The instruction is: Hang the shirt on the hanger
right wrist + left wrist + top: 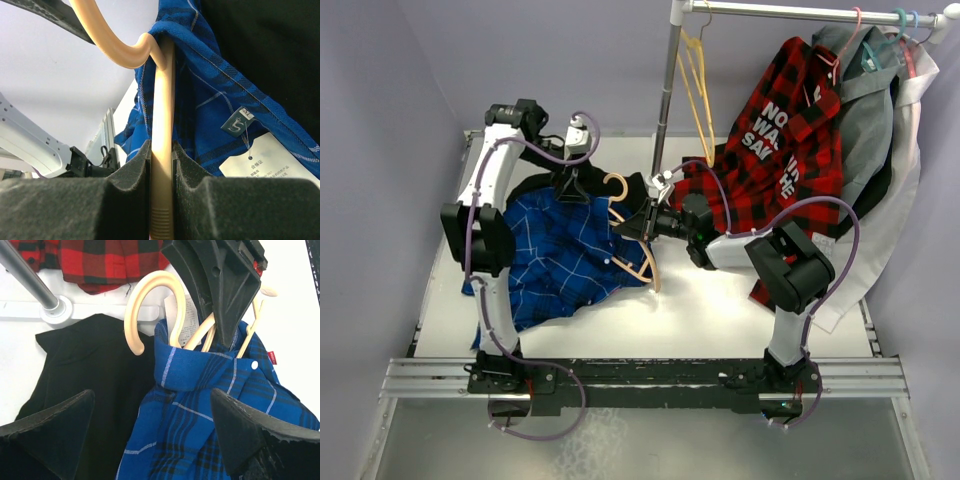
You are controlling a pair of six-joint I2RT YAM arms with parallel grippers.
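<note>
The blue checked shirt (pixel 560 255) lies on the table at centre left, its collar (pixel 210 367) bunched round the tan hanger (pixel 638 250). The hanger's hook (pixel 145 305) sticks out above the collar. My right gripper (pixel 645 222) is shut on the hanger's bar (pixel 162 165), with the shirt and its paper tag (pixel 265 160) just behind. My left gripper (pixel 150 425) is open just above the shirt near the collar, holding nothing; in the top view it (pixel 570 185) hovers at the shirt's far edge.
A black garment (pixel 90 370) lies along the shirt's far side. A metal rack pole (pixel 667 90) stands behind, with spare tan hangers (pixel 695 85), a red-and-black plaid shirt (pixel 785 140) and grey and white garments (pixel 880 150) hanging from the rail at right.
</note>
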